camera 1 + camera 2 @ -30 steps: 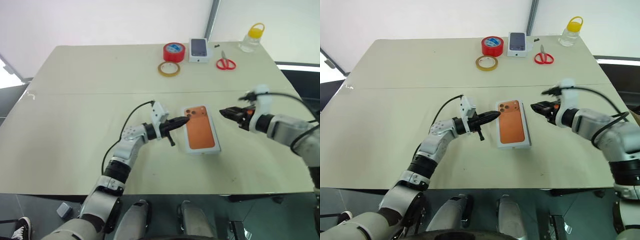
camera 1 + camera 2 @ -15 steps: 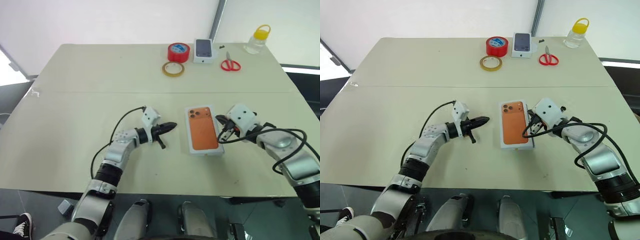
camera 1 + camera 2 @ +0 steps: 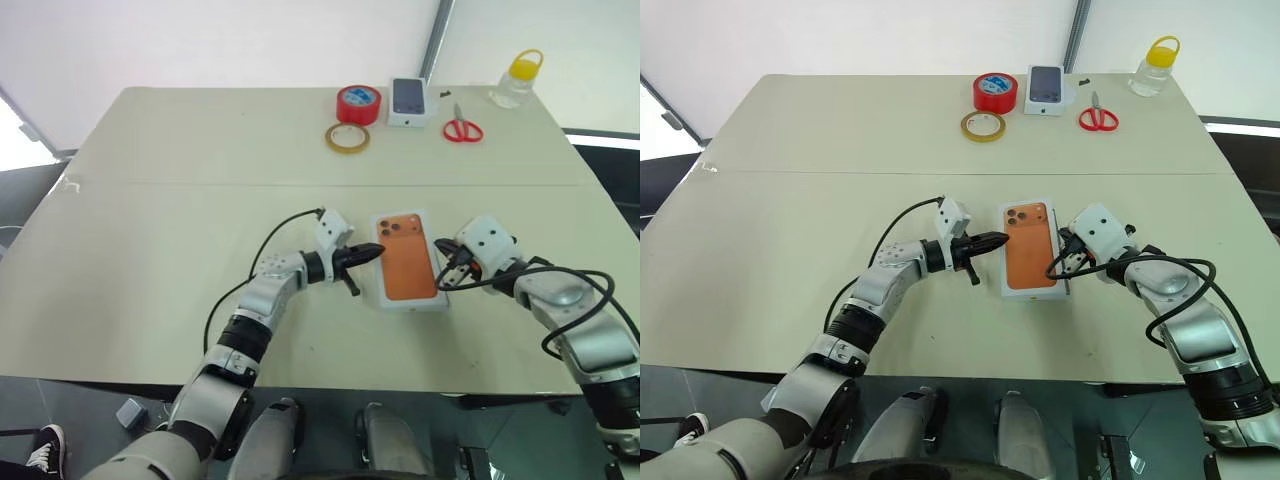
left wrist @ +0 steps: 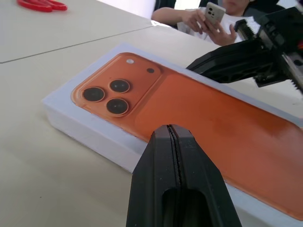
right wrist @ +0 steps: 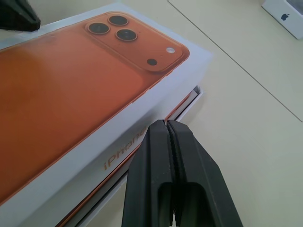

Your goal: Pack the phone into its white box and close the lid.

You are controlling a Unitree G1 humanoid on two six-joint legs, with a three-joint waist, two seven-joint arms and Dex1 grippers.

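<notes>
Lid of white cardboard point(image 3: 408, 270), printed on top with an orange phone and its three dark lenses, lies over the shallow white box point(image 5: 191, 100) at the near middle of the desk point(image 3: 150, 250). The phone itself is hidden; I judge it to be inside, under the lid. In the right wrist view the lid is not fully down: along the right side the rim of the white box juts out beneath the wall lettered in orange, so the closing looks unfinished.

The left gripper point(image 3: 376, 251) points level at the box's left edge, near the lens end, its fingers pressed together on nothing. The right gripper point(image 5: 165, 124) comes in low at the right edge beside the protruding rim, fingers likewise closed and empty. Flanking the box this way probably serves to steady it and nudge or press the lid square.

At the far edge, well apart, lie a red tape roll point(image 3: 358, 103), a yellowish tape ring point(image 3: 347, 137), a small white box with a phone picture point(image 3: 407, 100), red scissors point(image 3: 461, 128) and a clear bottle with a yellow cap point(image 3: 518, 78).
</notes>
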